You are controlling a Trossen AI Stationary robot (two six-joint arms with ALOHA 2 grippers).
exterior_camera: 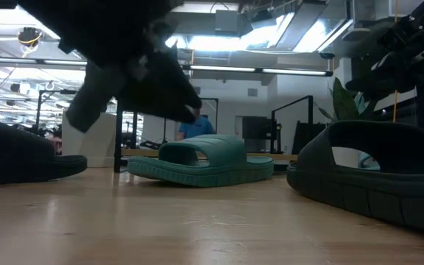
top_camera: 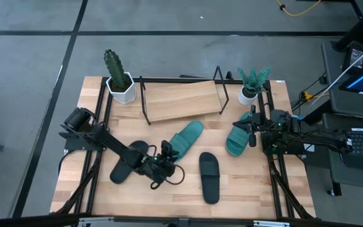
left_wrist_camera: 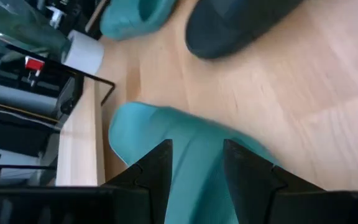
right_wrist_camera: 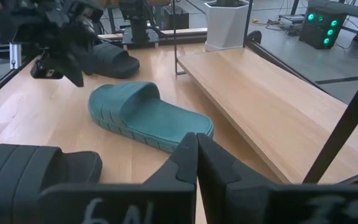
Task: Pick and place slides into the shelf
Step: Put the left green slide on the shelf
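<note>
Two teal slides and two black ones lie sole-down on the tabletop. My left gripper (top_camera: 167,152) (left_wrist_camera: 194,149) is open and hangs just above the near end of the middle teal slide (top_camera: 186,139) (left_wrist_camera: 185,162) (exterior_camera: 205,162) without touching it. One black slide (top_camera: 128,161) lies under the left arm, the other black slide (top_camera: 210,178) (right_wrist_camera: 36,174) nearer the front. My right gripper (top_camera: 252,131) (right_wrist_camera: 196,163) is shut, well above the second teal slide (top_camera: 237,140). The shelf (top_camera: 181,101) (right_wrist_camera: 272,106) holds nothing.
A white pot with a cactus (top_camera: 120,82) stands at the shelf's left end and a small potted plant (top_camera: 251,88) at its right end. Black rails (top_camera: 276,170) run along the table's sides. Bare tabletop (top_camera: 251,183) lies at the near right.
</note>
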